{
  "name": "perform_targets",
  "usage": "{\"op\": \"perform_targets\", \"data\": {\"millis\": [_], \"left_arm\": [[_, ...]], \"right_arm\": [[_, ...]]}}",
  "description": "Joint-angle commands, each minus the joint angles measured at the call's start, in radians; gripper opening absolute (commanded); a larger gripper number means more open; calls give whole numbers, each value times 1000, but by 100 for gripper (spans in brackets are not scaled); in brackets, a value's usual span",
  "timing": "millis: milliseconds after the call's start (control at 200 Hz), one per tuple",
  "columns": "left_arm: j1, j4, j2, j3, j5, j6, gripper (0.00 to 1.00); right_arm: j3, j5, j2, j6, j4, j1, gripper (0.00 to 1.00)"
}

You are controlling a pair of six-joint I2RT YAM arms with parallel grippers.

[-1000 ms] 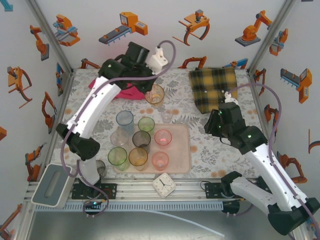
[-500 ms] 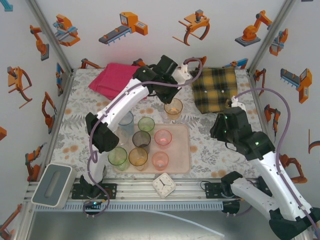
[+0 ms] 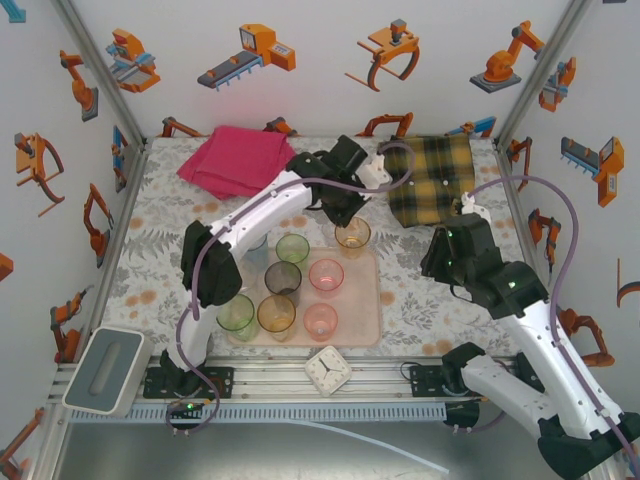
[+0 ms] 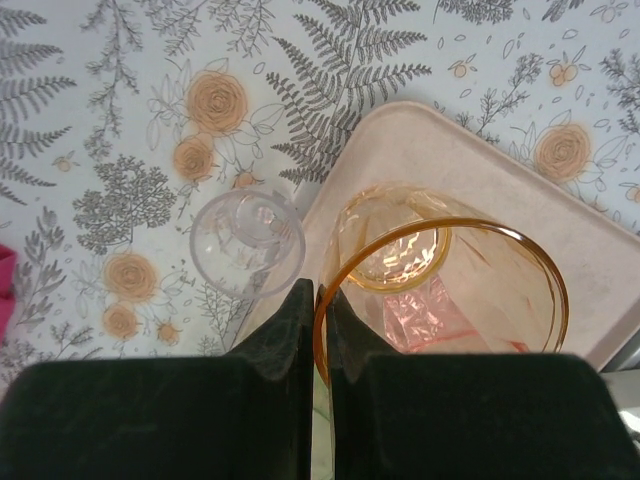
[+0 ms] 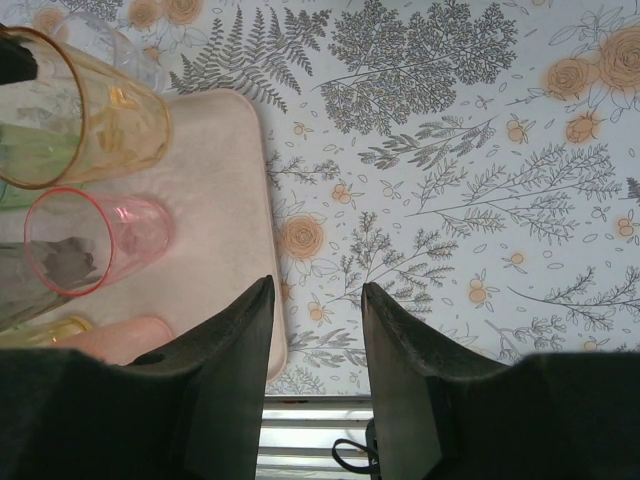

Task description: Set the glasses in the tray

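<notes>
My left gripper (image 3: pixel 347 218) is shut on the rim of an amber glass (image 3: pixel 352 236), one finger inside it and one outside (image 4: pixel 320 297). This amber glass (image 4: pixel 440 290) hangs over the far right corner of the pale-pink tray (image 3: pixel 360 300). A small clear glass (image 4: pixel 247 243) stands on the table just beside that corner. Several more glasses stand in the tray, among them a green one (image 3: pixel 292 248), a smoky one (image 3: pixel 283 280) and a pink one (image 3: pixel 326 275). My right gripper (image 3: pixel 440 262) is open and holds nothing (image 5: pixel 315 285). It hovers over the table to the right of the tray (image 5: pixel 225 200).
A pink folded cloth (image 3: pixel 235 160) lies at the back left and a yellow plaid cloth (image 3: pixel 430 175) at the back right. A small white clock (image 3: pixel 326 370) sits at the near edge, below the tray. A grey box (image 3: pixel 105 372) rests at the near left.
My left arm has carried the amber glass from beside the pink cloth to the right and forward, to the tray's far right corner. The right arm has drawn back slightly.
</notes>
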Motion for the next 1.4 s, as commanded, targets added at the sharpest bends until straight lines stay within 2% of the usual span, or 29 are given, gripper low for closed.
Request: {"op": "perform_targets", "data": {"millis": [0, 626, 1397], "left_arm": [[-4, 73, -15, -48, -5, 4, 7], [-6, 192, -64, -269, -41, 31, 7], [2, 215, -128, -370, -106, 46, 7]], "right_arm": [[0, 13, 3, 1, 7, -4, 41], [-17, 6, 11, -2, 24, -5, 41], [-29, -1, 18, -2, 43, -5, 41]]}}
